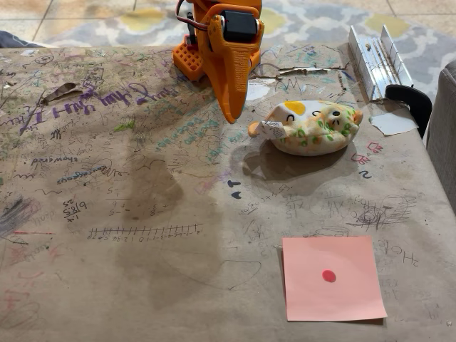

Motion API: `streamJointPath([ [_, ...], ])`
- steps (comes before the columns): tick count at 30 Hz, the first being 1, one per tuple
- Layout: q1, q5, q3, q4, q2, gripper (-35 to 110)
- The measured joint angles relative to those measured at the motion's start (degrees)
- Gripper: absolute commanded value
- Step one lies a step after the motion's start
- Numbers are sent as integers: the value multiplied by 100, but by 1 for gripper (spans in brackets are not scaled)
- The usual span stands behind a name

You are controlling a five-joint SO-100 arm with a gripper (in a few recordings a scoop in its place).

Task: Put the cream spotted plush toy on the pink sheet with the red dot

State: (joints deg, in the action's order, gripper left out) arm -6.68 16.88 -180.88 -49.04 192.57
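Note:
The cream spotted plush toy (311,128) lies on its side on the brown paper-covered table, right of centre, with its yellow-orange patch up and its small tag pointing left. My orange gripper (233,112) hangs point-down just left of the plush, a short gap away from the tag. Its jaws look pressed together into one tip and hold nothing. The pink sheet (332,278) lies flat near the front edge, right of centre, with its red dot (328,275) near the middle, well in front of the plush.
The table (128,214) is covered in scribbled brown paper. A white paper scrap (392,123) lies right of the plush. A metal rail (376,58) and a black clamp (411,98) sit at the back right. My arm's orange base (191,58) stands at the back centre.

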Motion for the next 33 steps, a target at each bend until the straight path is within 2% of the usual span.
streamJointPath([
  [33, -105, 88, 0, 0, 0, 0],
])
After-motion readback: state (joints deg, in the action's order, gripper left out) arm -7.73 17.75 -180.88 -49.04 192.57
